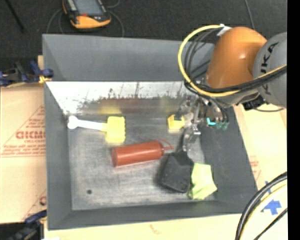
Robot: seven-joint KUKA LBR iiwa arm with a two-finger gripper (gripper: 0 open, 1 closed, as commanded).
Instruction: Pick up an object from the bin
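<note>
Grey metal bin (115, 59), seen from above, with the arm (235, 59) entering from the right under its orange cover. Contents, in falling order of size: a red bottle (137, 154) lying on its side mid-floor, cap toward the right; a black pad (174, 174) just beyond that cap; a brush (115, 129) with yellow head and white handle at the left rear; a yellow-green cloth (202, 181) touching the pad's right edge; a small yellow block (175, 123) near the back wall. The gripper (184, 146) hangs low, its tip at the pad's upper corner, beside the bottle's cap. Whether it is released or clenched cannot be told; nothing is seen in its grasp. Judged step: the approach, with the pick not yet made. The pad, on the floor at right of centre, is the likeliest target. The next move calls for centring over the pad, clear of cap and cloth, then closing and lifting.
</note>
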